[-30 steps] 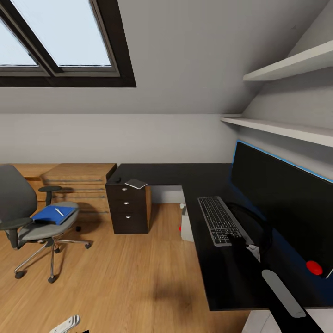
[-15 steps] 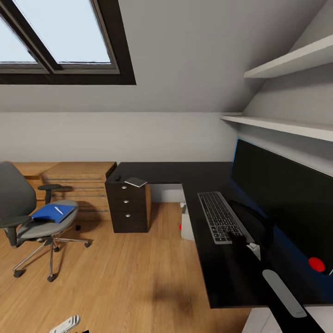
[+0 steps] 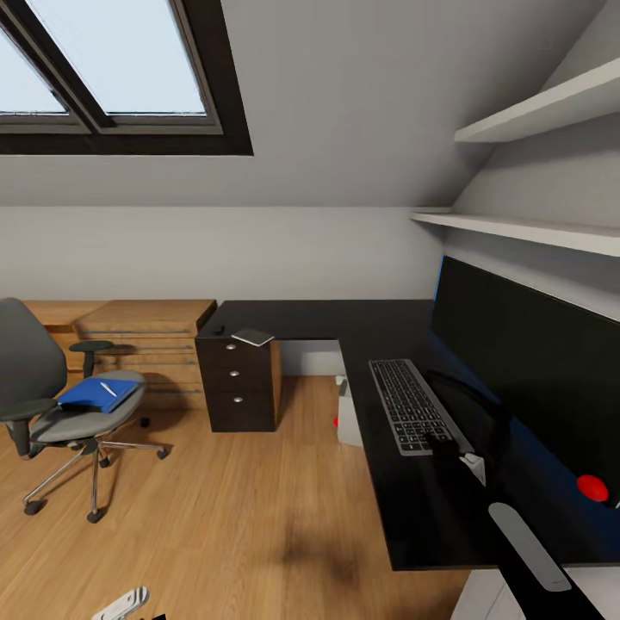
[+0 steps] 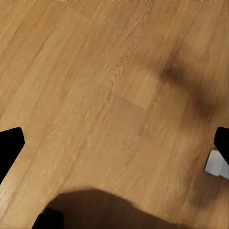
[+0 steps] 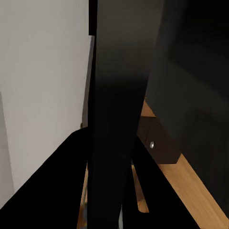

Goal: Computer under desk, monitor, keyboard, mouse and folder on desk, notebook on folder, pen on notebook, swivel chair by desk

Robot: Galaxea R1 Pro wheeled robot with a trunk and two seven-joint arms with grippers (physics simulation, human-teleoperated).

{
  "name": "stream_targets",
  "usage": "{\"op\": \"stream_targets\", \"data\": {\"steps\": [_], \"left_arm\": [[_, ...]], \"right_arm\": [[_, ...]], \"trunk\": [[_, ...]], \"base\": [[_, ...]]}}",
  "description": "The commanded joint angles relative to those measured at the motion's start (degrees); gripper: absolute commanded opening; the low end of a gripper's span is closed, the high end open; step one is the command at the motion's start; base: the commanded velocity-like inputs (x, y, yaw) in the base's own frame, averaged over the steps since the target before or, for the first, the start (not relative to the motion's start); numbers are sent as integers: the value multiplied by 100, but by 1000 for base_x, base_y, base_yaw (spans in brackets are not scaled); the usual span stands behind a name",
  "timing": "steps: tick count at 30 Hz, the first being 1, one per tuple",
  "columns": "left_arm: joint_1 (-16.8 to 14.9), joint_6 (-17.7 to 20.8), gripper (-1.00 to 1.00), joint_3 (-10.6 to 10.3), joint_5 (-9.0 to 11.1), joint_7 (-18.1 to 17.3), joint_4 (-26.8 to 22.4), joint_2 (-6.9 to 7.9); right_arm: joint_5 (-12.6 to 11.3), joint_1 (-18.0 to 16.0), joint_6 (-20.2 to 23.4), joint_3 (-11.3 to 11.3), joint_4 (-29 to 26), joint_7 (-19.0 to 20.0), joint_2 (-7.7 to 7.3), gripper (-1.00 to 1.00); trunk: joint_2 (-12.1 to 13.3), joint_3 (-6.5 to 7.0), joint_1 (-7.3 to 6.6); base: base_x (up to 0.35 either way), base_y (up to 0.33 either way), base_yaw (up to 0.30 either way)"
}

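one keyboard [image 3: 412, 405], one folder [image 3: 91, 394] (chair-borne), perhaps one mouse [image 3: 441, 448]

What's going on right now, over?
Left gripper open over bare floor. Right gripper state unclear, arm by keyboard on desk. Folder with pen on swivel chair. Nothing blocking.

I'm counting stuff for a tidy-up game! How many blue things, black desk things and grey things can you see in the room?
Blue: 1, the folder
Black: 3, the monitor, the drawer cabinet, the desk
Grey: 4, the swivel chair, the keyboard, the computer, the notebook
Total: 8
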Motion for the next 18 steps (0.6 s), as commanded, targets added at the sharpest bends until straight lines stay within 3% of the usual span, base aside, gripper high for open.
{"op": "stream_targets", "data": {"steps": [1,18], "left_arm": [[2,30,100,6,50,11,-13,1],[2,26,100,3,40,15,-8,3]], "right_arm": [[-44,-4,2,11,2,-9,-5,-100],[-44,-4,2,11,158,-20,0,-100]], "trunk": [[-4,-5,0],[-4,-5,0]], "base": [[0,0,0],[-75,0,0]]}}
